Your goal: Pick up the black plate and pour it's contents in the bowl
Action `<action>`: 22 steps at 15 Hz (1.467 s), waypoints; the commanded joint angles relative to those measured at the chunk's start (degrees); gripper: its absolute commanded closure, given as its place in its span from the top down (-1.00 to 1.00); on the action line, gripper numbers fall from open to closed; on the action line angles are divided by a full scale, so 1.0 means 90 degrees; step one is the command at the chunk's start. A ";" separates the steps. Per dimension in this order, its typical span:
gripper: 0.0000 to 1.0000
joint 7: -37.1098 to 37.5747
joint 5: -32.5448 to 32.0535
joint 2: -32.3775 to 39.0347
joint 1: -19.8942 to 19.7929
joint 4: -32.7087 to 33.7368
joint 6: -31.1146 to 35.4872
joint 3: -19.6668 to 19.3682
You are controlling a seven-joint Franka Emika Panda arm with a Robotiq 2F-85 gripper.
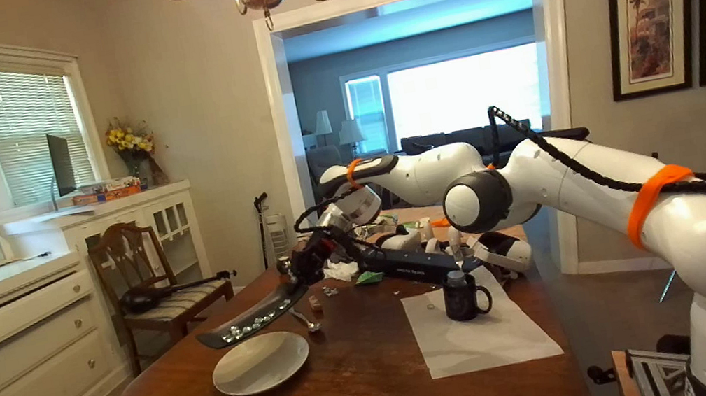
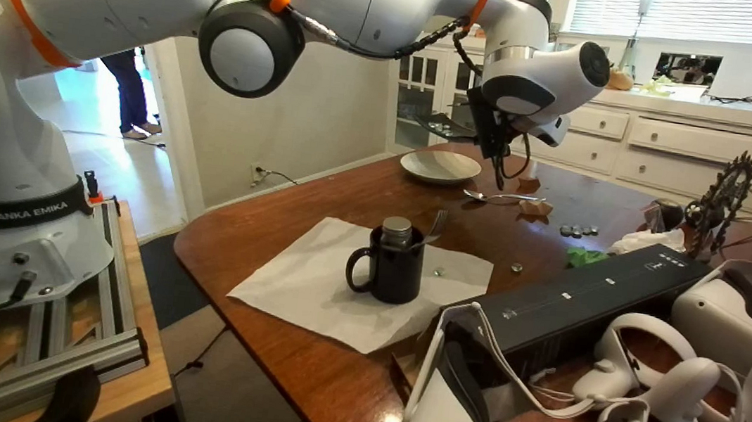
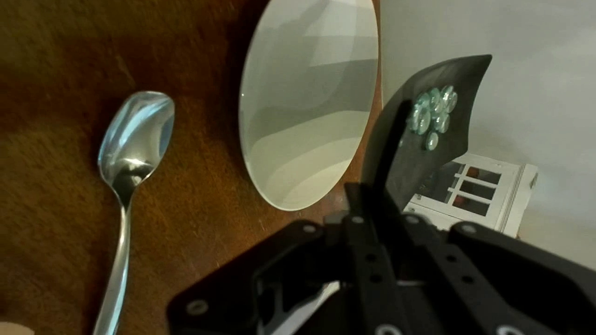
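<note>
Pinching one end of the black plate (image 3: 416,163) here, with fingers (image 3: 363,239) closed to the plate's thickness, and holding it above the worktop (image 1: 368,380), close to the white bowl (image 3: 309,107)! Looks light, thin and stiff, probably smooth enough to twist in the grip. Carrying glassy beads (image 3: 435,109) toward the free end, likely slippery, apt to slide together. Best held right there, at that bare end, square-on, for a slow tip.
</note>
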 commanded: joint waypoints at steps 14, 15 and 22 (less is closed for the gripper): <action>-0.96 0.0679 -0.0911 -0.0431 0.0231 0.0156 -0.0098 -0.1090; -0.96 0.0726 -0.1037 -0.0496 0.0312 0.0181 -0.0092 -0.1181; -0.96 0.1027 -0.1900 -0.0897 0.0970 0.0265 -0.0123 -0.1755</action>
